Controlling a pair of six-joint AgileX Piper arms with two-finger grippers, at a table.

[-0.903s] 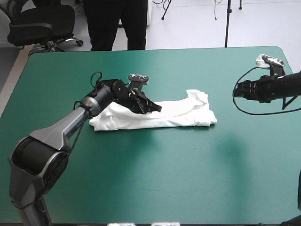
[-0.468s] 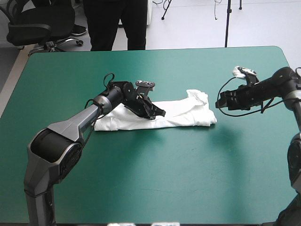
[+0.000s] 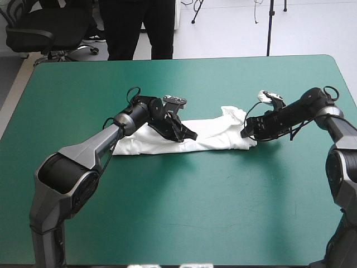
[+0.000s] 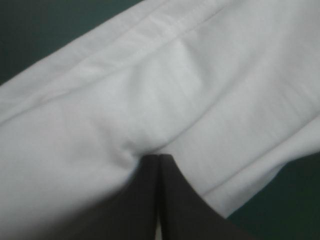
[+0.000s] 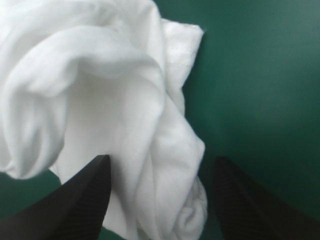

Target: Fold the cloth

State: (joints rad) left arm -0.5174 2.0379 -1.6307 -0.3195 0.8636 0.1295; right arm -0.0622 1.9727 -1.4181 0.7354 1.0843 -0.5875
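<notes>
The white T-shirt [image 3: 215,135] lies as a long folded band across the middle of the table, its right end bunched into a crumpled lump [image 3: 237,116]. My left gripper [image 3: 188,134] rests low on the band's middle. In the left wrist view its black fingers meet in one point [image 4: 159,158], and the T-shirt [image 4: 200,75] puckers at their tip. My right gripper [image 3: 246,130] is at the bunched right end. In the right wrist view it stands open [image 5: 161,159], with the crumpled T-shirt [image 5: 100,90] between and ahead of its fingers.
The teal-green cover [image 3: 195,212] lies bare in front of the T-shirt, and also behind it up to the table's far edge [image 3: 184,58]. The right edge of the table runs close behind the right arm.
The right arm has swung in from the table's right side to the T-shirt's bunched end. The left gripper has come down slightly on the band, and the T-shirt's left end stayed where it was.
</notes>
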